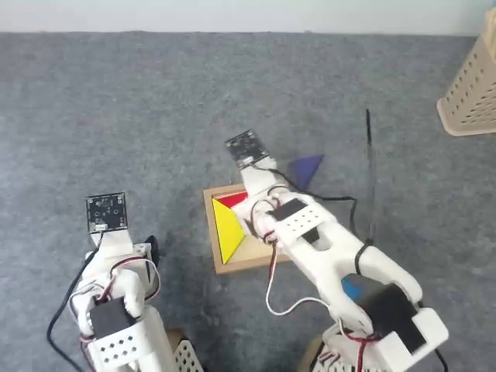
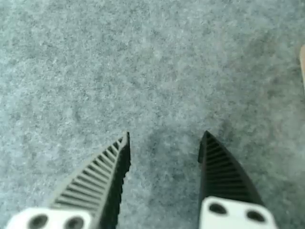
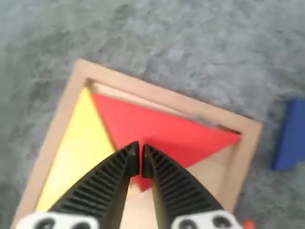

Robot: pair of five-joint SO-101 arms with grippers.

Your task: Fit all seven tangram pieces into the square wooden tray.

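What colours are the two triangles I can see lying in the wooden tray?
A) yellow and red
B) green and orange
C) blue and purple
A: in the right wrist view a yellow triangle and a red triangle lie side by side inside the square wooden tray.

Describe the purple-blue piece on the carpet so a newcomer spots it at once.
Find the square wooden tray in the middle of the grey carpet. Just past its far right corner, on bare carpet, lies the purple-blue triangle. Unlike the red triangle and yellow triangle, it sits outside the tray and is dark.
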